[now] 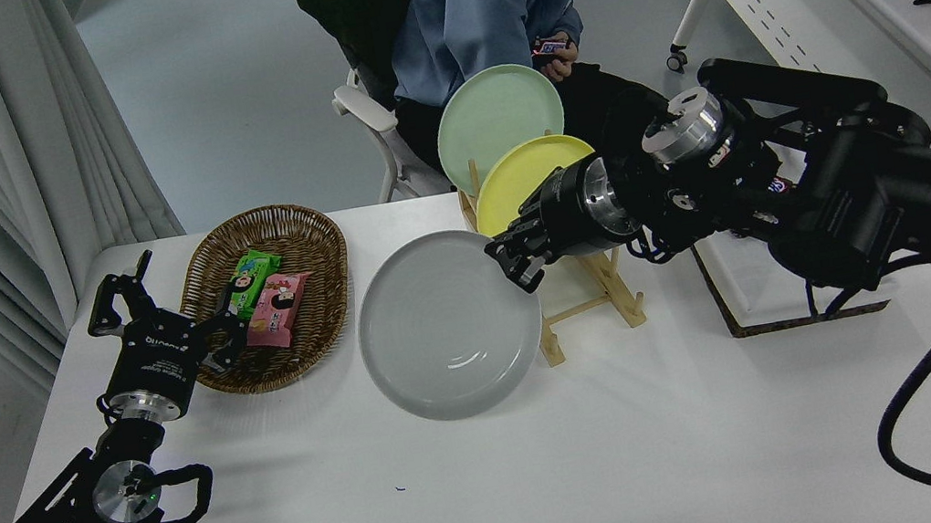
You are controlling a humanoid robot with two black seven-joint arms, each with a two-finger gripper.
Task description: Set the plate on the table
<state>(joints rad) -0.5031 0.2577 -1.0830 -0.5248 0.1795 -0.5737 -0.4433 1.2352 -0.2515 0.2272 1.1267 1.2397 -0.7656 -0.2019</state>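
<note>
1. Gripping the plate (pixel 449 324) by its rim at 2 o'clock, the right gripper (pixel 516 259) has its jaws closed on the edge, which leaves the underside free for set-down.
2. The plate is held well above the table (pixel 552 470), between the wicker basket (pixel 268 296) at 9 o'clock and the wooden rack (pixel 587 303) at 3 o'clock.
3. The left gripper (pixel 161 321) is parked at 8 o'clock, jaws spread.

Single head view, set high on the robot's side, facing forward and down over the white counter (pixel 483 499); arms enter from the lower left and right edge.
</note>
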